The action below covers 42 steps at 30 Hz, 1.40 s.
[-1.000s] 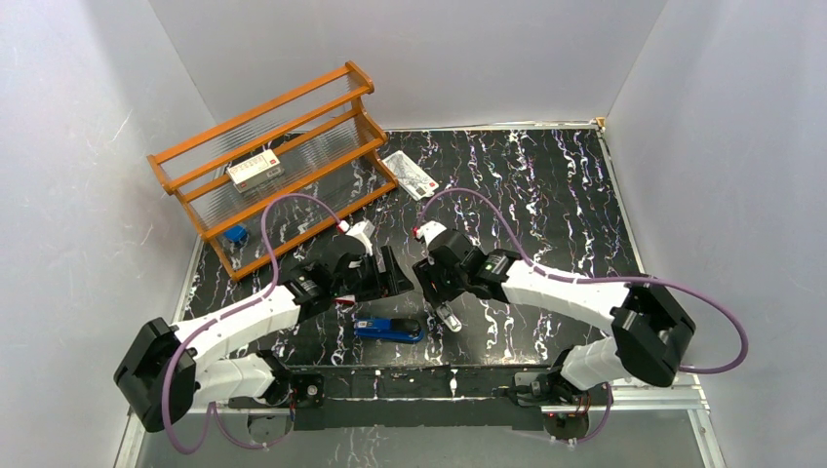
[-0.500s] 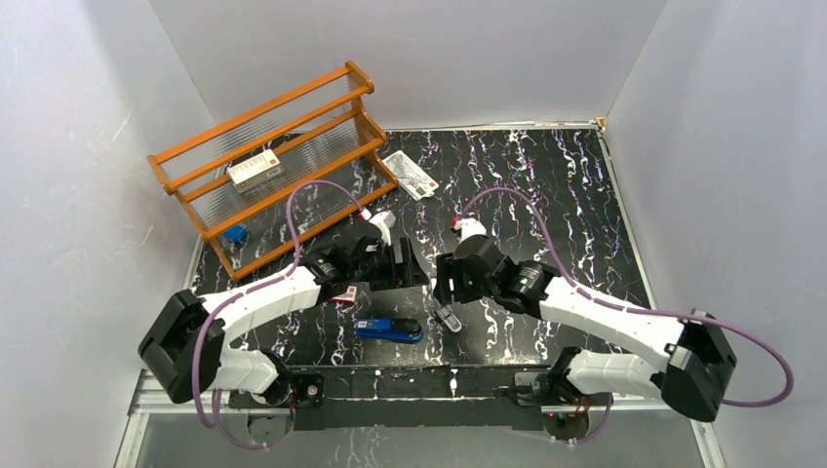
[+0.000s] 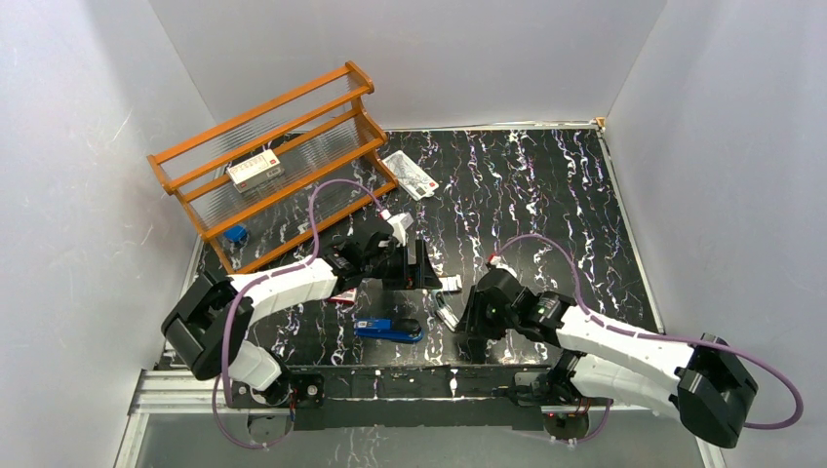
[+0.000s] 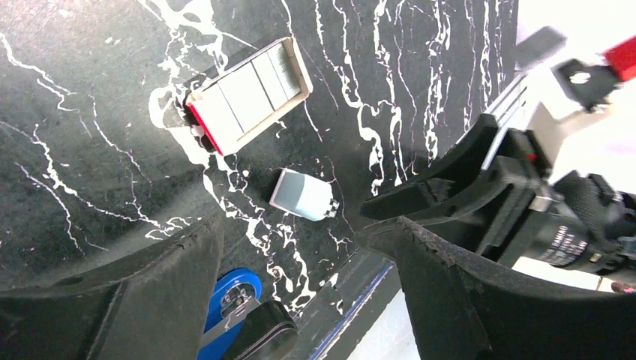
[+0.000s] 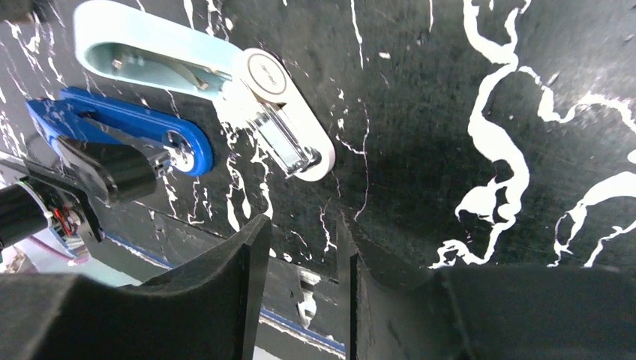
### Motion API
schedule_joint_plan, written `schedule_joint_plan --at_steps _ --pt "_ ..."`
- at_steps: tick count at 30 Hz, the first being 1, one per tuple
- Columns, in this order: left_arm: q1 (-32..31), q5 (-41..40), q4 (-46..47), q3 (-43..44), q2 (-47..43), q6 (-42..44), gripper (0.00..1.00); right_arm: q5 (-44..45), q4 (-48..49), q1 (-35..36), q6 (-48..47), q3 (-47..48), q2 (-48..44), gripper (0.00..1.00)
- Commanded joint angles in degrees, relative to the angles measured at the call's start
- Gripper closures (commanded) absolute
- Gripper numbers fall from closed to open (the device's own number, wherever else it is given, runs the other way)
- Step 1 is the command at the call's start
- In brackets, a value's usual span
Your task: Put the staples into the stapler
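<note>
The blue stapler (image 3: 388, 329) with its black top handle lies near the table's front edge; it also shows in the left wrist view (image 4: 229, 300) and the right wrist view (image 5: 120, 127). The pale inner tray (image 4: 247, 94) holds silvery staple strips and lies on the table (image 3: 451, 284). The small red-and-white box (image 3: 341, 298) lies partly under my left arm. My left gripper (image 3: 424, 265) (image 4: 300, 225) is wide open and empty, hovering between tray and stapler. My right gripper (image 3: 468, 322) (image 5: 301, 221) is open with a narrow gap and empty, right of the stapler.
A pale blue-and-white stapler-like item (image 5: 225, 82) lies just right of the blue stapler (image 3: 446, 317). An orange shelf rack (image 3: 268, 161) at back left holds a larger red-and-white box (image 3: 255, 170). A white printed packet (image 3: 412, 174) lies behind. The table's front rail is close below both grippers.
My left gripper moved right. My right arm drew back towards the front edge and to the right. The staple tray now shows lying on the table between them.
</note>
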Motion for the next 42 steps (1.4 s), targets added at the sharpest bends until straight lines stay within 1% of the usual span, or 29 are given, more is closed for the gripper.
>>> schedule_joint_plan --at_steps 1,4,8,11,14,17,20,22,26,30,32,35,39,42 --pt "0.4 2.3 2.4 1.0 0.9 1.8 0.19 -4.6 5.6 -0.8 4.1 -1.5 1.9 0.52" --pt "0.4 3.3 2.5 1.5 2.2 2.1 0.19 -6.3 9.8 -0.9 4.3 -2.9 4.0 0.47" --pt "0.4 3.3 2.6 1.6 2.8 2.2 0.19 -6.2 13.4 -1.2 4.3 -3.7 6.9 0.46" --pt "0.4 3.0 2.4 1.5 2.8 2.6 0.19 -4.5 13.5 -1.4 4.2 -3.6 8.6 0.47" --pt "0.4 2.7 3.1 0.3 2.5 2.6 0.19 -1.0 12.4 -1.8 2.1 -2.5 10.1 0.48" --pt "0.4 2.9 4.5 -1.4 2.0 2.6 0.19 -0.2 11.9 -2.8 -0.4 -1.3 12.2 0.49" --pt "0.4 2.7 3.6 -1.5 1.5 3.1 0.2 0.0 12.0 -4.1 -2.4 -0.5 13.8 0.54" --pt "0.4 0.4 2.3 -1.6 0.6 3.1 0.21 0.0 12.0 -5.1 -4.2 0.0 14.5 0.56" --pt "0.4 -6.5 1.6 -3.8 -3.0 2.4 0.21 0.0 11.8 -6.5 -7.9 1.8 16.1 0.57" --pt "0.4 -7.5 2.5 -5.1 -4.6 2.2 0.19 -1.7 12.3 -8.3 -11.7 3.1 17.5 0.54" --pt "0.4 -7.2 2.2 -5.0 -4.7 1.3 0.19 -6.2 13.9 -10.9 -14.2 2.9 16.6 0.52" --pt "0.4 -6.9 1.6 -5.0 -4.7 0.0 0.19 -11.3 15.3 -14.8 -15.4 1.4 13.2 0.5" --pt "0.4 -6.9 1.0 -5.2 -5.1 -1.0 0.19 -12.1 13.7 -16.6 -15.6 0.1 9.2 0.48" --pt "0.4 -6.5 1.6 -5.4 -5.0 -1.7 0.24 -12.8 13.9 -17.5 -14.9 -1.1 8.1 0.49"
